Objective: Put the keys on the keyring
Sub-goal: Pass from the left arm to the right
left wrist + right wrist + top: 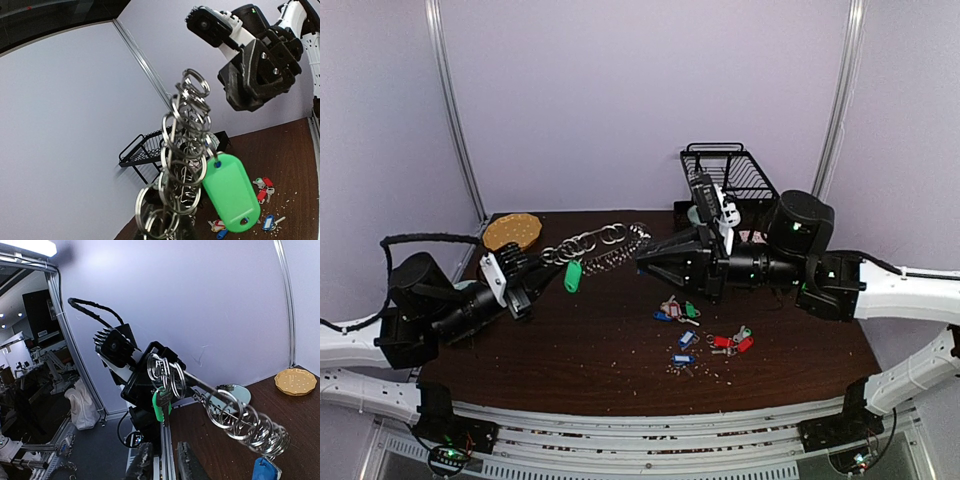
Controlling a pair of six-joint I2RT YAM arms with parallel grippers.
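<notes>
The left gripper (pixel 542 266) is clamped on one end of the keyring (pixel 600 243), holding it off the table (pixel 560 340). From those fingers the chain of split rings runs as a doubled strand. Its long axis goes left to right across the top view, angled slightly toward the far wall, and its free end points at the right arm. A green-tagged key (pixel 572 276) hangs from a ring close to the left gripper, tag downward. The right gripper (pixel 646 262) points left, just beside the chain's free end. In its own wrist view the jaws stand apart with nothing between them, and the rings lie off to one side. On the near side of the right gripper the loose keys (pixel 677 311), tagged blue, red and green, are scattered on the table. Bare dark wood lies between them and the left arm. A wire dish rack (pixel 745 180) stands at the far edge behind the right arm, and a round tan disc (pixel 512 231) in the far left corner
</notes>
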